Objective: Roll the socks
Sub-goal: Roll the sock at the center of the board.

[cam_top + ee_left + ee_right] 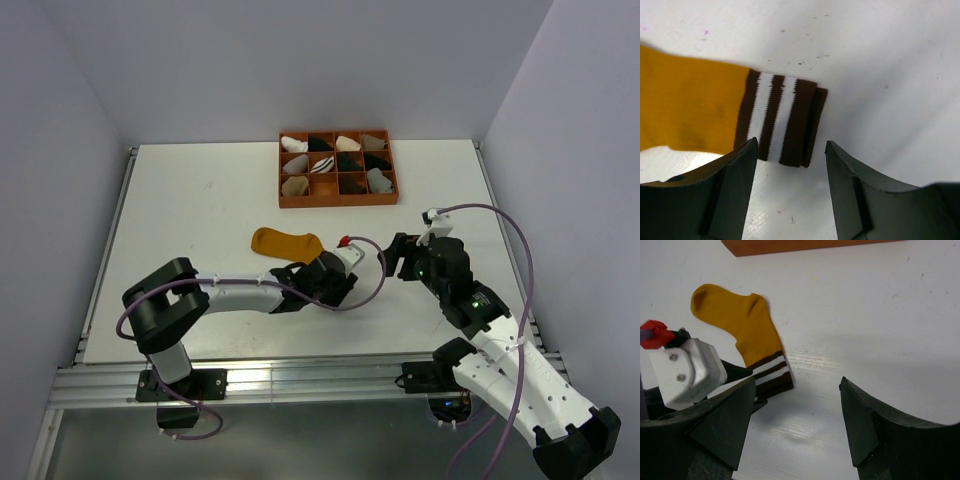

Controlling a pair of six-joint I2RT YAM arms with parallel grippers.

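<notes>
A mustard-yellow sock (283, 241) lies flat on the white table, toe to the left, its brown-and-white striped cuff (781, 120) to the right. It also shows in the right wrist view (742, 322). My left gripper (790, 155) is open and empty, just short of the cuff's end, a finger (735, 180) on each side. My right gripper (797, 405) is open and empty, to the right of the cuff, with bare table between its fingers. In the top view the left gripper (318, 262) sits at the cuff and the right gripper (398, 255) close beside it. The grey and dark brown socks are in the compartment tray.
An orange compartment tray (338, 201) with small white, black and beige sock bundles stands at the back of the table; its edge shows in the right wrist view (805, 245). A purple cable (378, 270) loops between the two arms.
</notes>
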